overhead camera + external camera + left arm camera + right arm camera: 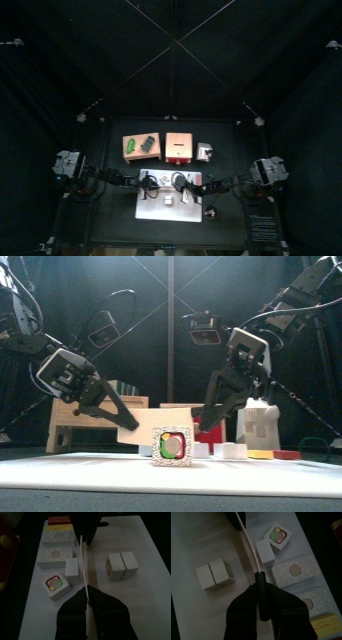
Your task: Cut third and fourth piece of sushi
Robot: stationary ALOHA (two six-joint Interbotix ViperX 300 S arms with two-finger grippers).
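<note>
On the white cutting board [143,542], both grippers pinch a thin knife [84,572] between their jaws: the left gripper [89,609] at one end, the right gripper [262,604] at the other. The blade lies beside the sushi row [57,559], alongside the white piece [72,568], with 2 joined white blocks [121,566] on its other side. To cut well, I judge both ends should press down level and in line with the seam between the joined white blocks.

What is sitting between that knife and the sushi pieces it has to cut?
Nothing visible. The knife, shut in the left gripper and right gripper, lies beside the 2 joined white blocks on the white board.
</note>
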